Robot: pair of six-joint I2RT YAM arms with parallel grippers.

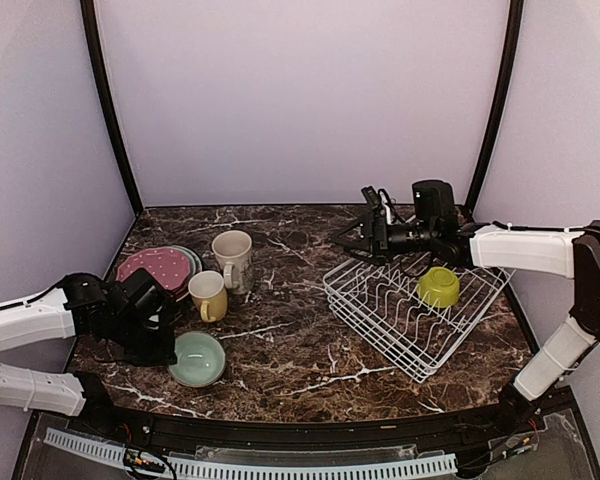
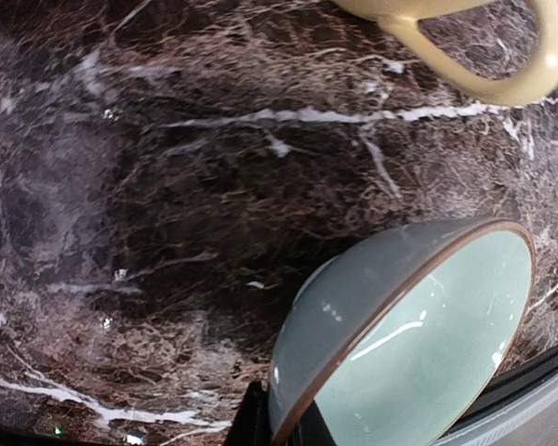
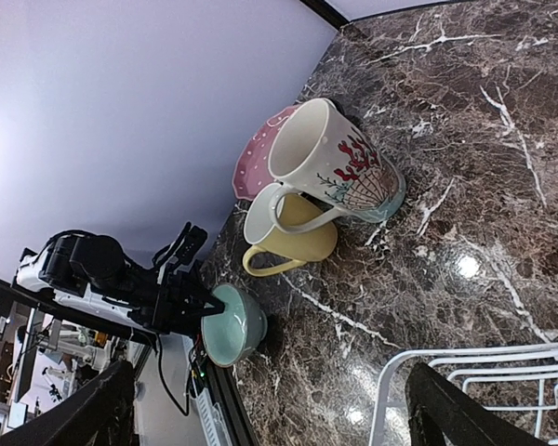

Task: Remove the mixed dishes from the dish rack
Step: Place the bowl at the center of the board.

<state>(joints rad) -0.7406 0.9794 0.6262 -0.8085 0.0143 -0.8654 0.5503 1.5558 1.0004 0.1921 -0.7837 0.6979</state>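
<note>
My left gripper (image 1: 170,342) is shut on the near-left rim of the pale mint bowl (image 1: 199,359), which sits low at the table's front left. In the left wrist view the bowl's rim (image 2: 391,307) runs between my fingertips (image 2: 253,420). The yellow mug (image 1: 209,296), the cream-grey mug (image 1: 233,260) and a stack of plates with the maroon-pink dotted one (image 1: 156,267) on top stand behind it. The white wire dish rack (image 1: 380,320) holds a lime-green bowl (image 1: 438,287). My right gripper (image 1: 346,239) is open and empty above the rack's far-left corner.
The right wrist view shows both mugs (image 3: 339,172), the mint bowl (image 3: 234,325) and the rack's corner wire (image 3: 391,381). The table's front edge rail (image 1: 280,430) lies just below the mint bowl. Purple walls close the back and sides.
</note>
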